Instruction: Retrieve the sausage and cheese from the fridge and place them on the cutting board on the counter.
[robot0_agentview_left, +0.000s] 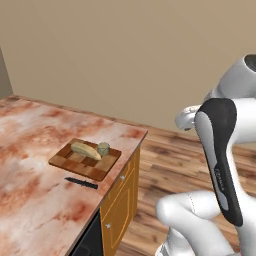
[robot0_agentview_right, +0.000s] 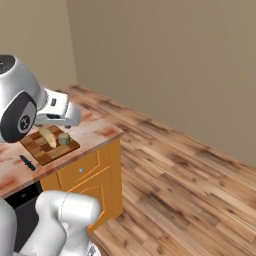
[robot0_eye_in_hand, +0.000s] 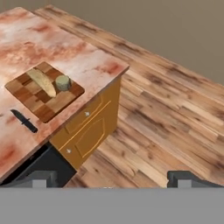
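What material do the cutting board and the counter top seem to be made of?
The cutting board looks like wood with a matte finish: brown blocks in lighter and darker tones. The counter seems polished stone, perhaps marble: reddish-pink mottled veining.

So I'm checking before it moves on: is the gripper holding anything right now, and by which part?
Nothing is held. The gripper is open over the floor, its jaws wide apart with nothing between them.
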